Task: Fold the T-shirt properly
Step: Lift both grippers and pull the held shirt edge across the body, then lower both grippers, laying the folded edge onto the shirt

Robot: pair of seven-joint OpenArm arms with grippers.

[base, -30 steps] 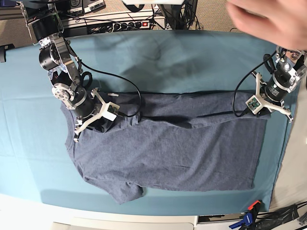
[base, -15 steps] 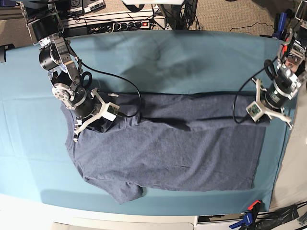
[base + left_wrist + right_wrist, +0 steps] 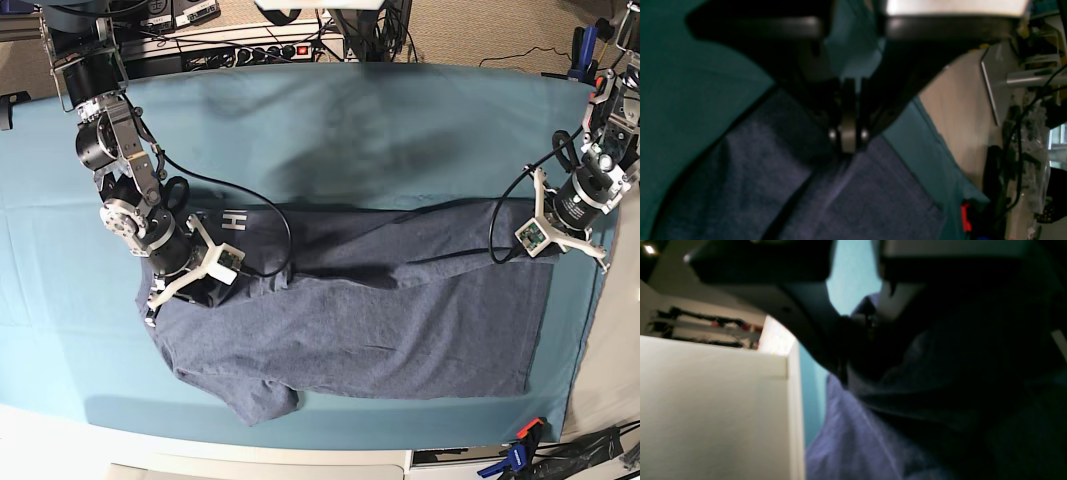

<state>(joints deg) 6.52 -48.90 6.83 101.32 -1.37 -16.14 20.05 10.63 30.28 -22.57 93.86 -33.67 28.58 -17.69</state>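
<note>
T-shirt [image 3: 360, 310]: spread mid-tabletop [image 3: 400, 110], far edge lifted. Left pincer [image 3: 849, 140]: clenched on hem corner, at 3 o'clock. Right pincer [image 3: 185, 285]: clamped on shoulder fabric, at 9 o'clock; white lettering [image 3: 233, 222] exposed.

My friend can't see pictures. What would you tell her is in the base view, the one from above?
Two robot arms are pinching the far edge of a blue-grey T-shirt lying on a teal table cloth. The right gripper holds the collar end, and the left gripper holds the hem end.
</note>
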